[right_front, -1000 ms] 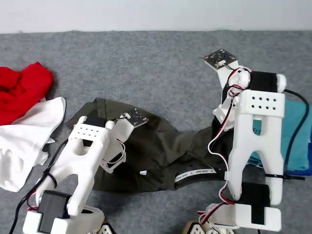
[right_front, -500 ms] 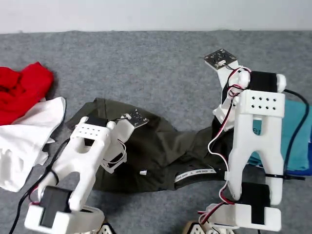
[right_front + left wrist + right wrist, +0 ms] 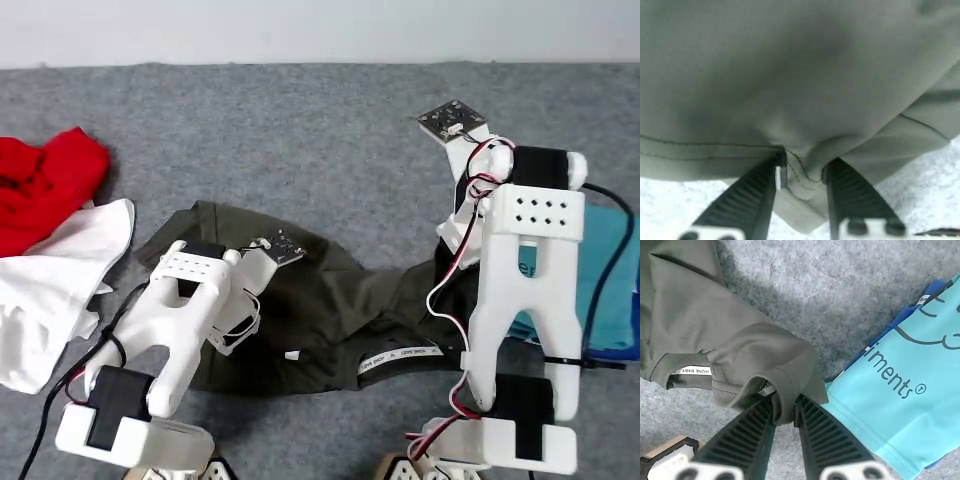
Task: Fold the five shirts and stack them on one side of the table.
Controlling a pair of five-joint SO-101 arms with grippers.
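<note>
Dark olive-green cotton shirt: spread crumpled at the middle of the grey felt surface, between the two arms.
Left end effector: partly open at the shirt's stitched hem, with a fold between the fingers.
Right end effector: clamped on a bunched fold near the collar label, just beside a turquoise printed shirt.
Far left: a red shirt and a white shirt are heaped together and touching.

Mid-tbl: olive shirt crumpled (label up); red shirt, white shirt left; teal shirt right.
</note>
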